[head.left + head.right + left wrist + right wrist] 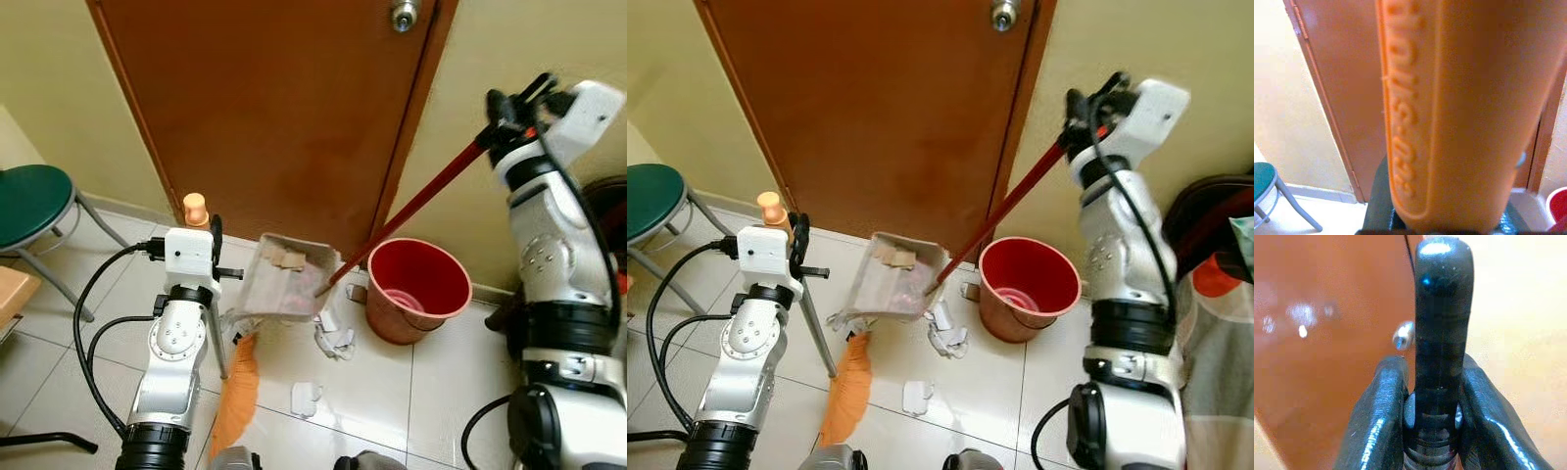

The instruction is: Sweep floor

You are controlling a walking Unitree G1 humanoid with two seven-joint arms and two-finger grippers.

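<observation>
Where scraps fill dustpan (284, 279), red bucket (416, 289) beside

The two head views are evenly and fairly brightly lit with a warm yellowish cast, sharp enough across the floor tiles (392, 382), and the brown door (274, 108) shows only a soft pale sheen near its middle. Shadows are short and soft, lying close under the red bucket (419, 289) and the scraps of paper (306, 397). Both wrist views are blurred: the orange handle (1449, 112) sits far too close to focus, and the black handle tip (1442, 308) carries small bright glints against a door smeared with hazy white reflections.
</observation>
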